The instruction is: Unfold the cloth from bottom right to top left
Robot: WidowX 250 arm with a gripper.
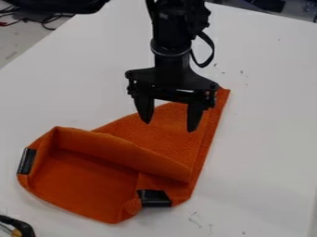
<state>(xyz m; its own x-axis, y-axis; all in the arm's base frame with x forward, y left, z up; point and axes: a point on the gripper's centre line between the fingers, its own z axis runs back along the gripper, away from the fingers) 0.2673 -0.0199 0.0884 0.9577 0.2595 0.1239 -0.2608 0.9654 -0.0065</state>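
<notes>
1. We see the gripper (169, 125) hanging over the upper part of the orange cloth (86, 185), fingers spread apart, nothing between them.
2. We see the cloth on the white table (266, 120), lower left to centre, partly folded, a raised fold running across it.
3. We note two black pieces on it: one at the left edge (27, 161), one at the lower edge (153, 198).
</notes>
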